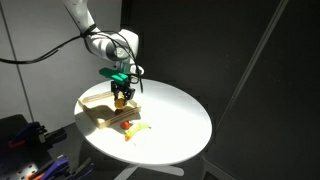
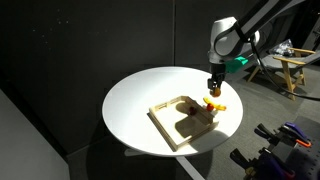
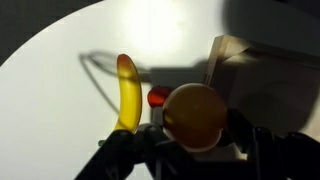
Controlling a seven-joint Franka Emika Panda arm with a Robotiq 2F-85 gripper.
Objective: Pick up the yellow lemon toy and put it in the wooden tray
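Note:
In the wrist view the yellow lemon toy fills the space between my dark fingers, lifted off the table. My gripper is shut on it. Both exterior views show the gripper hanging well above the table, over the edge of the wooden tray. A corner of the tray lies at the right of the wrist view, beyond the lemon.
A long pale-yellow banana toy and a small red toy lie on the round white table beside the tray. Dark walls stand behind the table, and equipment stands by it.

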